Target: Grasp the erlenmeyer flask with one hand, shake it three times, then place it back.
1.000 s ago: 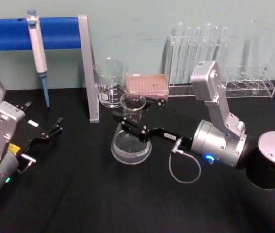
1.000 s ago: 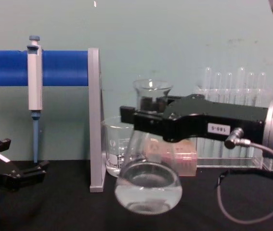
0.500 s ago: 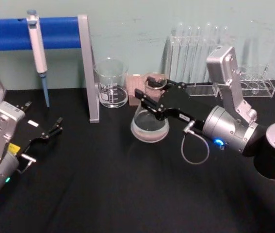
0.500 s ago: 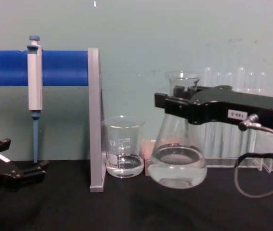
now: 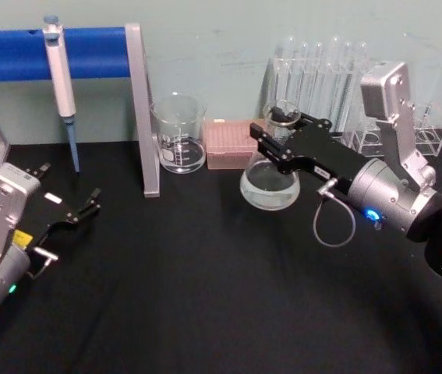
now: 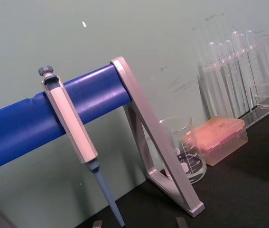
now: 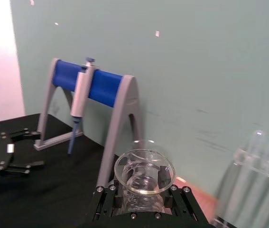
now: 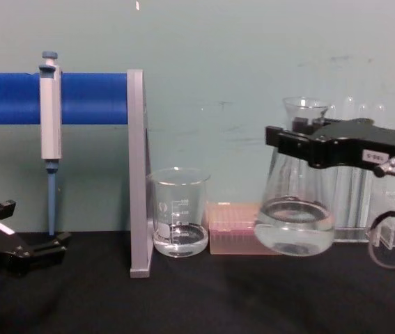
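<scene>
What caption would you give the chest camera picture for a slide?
Right gripper clamps the erlenmeyer flask, part-filled with clear liquid, by its neck; left gripper parked open, low at left.

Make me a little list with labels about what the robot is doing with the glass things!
Flask: held by its neck, roughly upright
Inside flask: clear liquid at the bottom
Right gripper: shut on the flask
Flask height: seems lifted off the table
Left gripper: open, low on the left, holding nothing
Beaker: standing by the stand
Pink box: between beaker and flask
</scene>
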Robot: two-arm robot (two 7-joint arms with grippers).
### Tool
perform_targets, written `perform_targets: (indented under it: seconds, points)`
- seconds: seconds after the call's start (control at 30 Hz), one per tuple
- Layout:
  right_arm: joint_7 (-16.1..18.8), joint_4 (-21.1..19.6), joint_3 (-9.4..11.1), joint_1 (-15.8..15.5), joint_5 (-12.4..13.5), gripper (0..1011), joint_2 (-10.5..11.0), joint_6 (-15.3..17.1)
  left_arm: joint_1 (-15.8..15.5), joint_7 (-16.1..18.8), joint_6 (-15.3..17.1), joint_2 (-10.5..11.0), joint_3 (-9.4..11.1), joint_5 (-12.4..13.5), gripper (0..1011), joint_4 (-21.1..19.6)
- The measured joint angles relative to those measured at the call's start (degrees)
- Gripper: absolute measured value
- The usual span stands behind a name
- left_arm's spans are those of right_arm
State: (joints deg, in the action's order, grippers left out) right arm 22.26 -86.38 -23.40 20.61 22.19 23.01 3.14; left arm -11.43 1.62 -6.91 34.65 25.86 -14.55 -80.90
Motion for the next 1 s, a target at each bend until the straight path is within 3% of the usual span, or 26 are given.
perform_targets:
  seconds: [0.5,1.0]
  points:
    - [-2.18,0.07,4.23,-1.58,-1.19,450,-0.02,0.91,0.00,0.00,0.00,0.00,0.00,0.00,1001,0.00]
    - [-1.34,-0.87,4.81,-2.34,-1.95,450,-0.58,1.29,0.00,0.00,0.00,0.00,0.00,0.00,1001,0.00]
